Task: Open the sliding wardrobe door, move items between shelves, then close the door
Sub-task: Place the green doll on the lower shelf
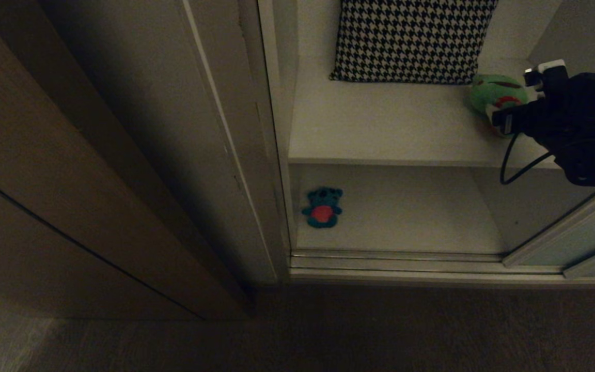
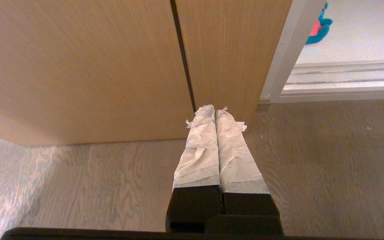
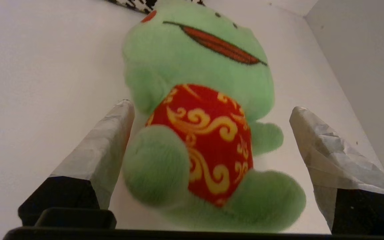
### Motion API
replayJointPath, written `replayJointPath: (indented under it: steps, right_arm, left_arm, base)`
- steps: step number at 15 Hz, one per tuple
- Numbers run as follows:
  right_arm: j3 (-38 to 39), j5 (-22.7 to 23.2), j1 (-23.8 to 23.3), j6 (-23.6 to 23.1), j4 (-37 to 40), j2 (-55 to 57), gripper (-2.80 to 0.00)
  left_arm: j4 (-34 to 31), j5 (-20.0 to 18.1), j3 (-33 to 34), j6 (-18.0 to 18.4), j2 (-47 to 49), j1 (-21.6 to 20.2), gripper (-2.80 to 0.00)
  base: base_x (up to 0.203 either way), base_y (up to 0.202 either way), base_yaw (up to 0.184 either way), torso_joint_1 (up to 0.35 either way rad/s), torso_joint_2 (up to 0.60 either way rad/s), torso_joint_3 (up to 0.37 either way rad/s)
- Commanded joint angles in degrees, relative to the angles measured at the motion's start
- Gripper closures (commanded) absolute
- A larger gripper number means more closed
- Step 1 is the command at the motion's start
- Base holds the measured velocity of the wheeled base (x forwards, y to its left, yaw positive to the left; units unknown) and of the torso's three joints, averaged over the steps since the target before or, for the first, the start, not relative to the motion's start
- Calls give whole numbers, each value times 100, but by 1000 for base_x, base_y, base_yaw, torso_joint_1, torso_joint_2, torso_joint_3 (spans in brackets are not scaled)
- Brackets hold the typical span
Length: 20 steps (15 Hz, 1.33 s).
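Observation:
A green frog (image 1: 494,93) with a red mouth and red belly sits at the right end of the upper shelf (image 1: 380,129). My right gripper (image 1: 522,95) is open around it. In the right wrist view the frog (image 3: 198,100) fills the gap of the gripper (image 3: 212,106); one taped finger (image 3: 112,133) is next to its arm, the other (image 3: 315,140) stands apart. The teal-blue bear (image 1: 322,207) lies on the lower shelf (image 1: 406,222) at its left end. The sliding wardrobe door (image 1: 576,232) is pushed aside to the right. My left gripper (image 2: 215,110) is shut and empty, low over the floor.
A black-and-white houndstooth pillow (image 1: 411,39) leans at the back of the upper shelf. Brown wooden panels (image 2: 95,66) stand left of the opening. The door's floor track (image 1: 395,261) runs along the front. The bear (image 2: 318,28) shows past the white frame post (image 2: 285,53).

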State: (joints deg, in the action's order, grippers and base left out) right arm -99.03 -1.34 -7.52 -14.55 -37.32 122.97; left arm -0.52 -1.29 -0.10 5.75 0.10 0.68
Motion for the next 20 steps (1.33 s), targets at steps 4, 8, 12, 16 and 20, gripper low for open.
replayJointPath:
  steps: [4,8,12,16,20]
  right_arm:
    - [-290,0,4,-22,-16,238,0]
    - [-372,2,-12,-6,-27,376,0]
    - [-421,11,-89,-9,-4,281,0]
    - [-61,3,-117,-3,42,-299,0]
    - [1151,42,-113,9,472,-1644,0]
  left_arm:
    - [0,5,1,5,8,-2,0]
    - [0,-3,1,5,8,2,0]
    - [0,-3,1,5,6,2,0]
    - [0,-3,1,5,8,2,0]
    - [0,-3,1,5,8,2,0]
  base:
    - [0,0,0,0,0,0]
    - [0,0,0,0,0,0]
    - [0,0,0,0,0,0]
    - [0,0,0,0,0,0]
    - [0,0,0,0,0,0]
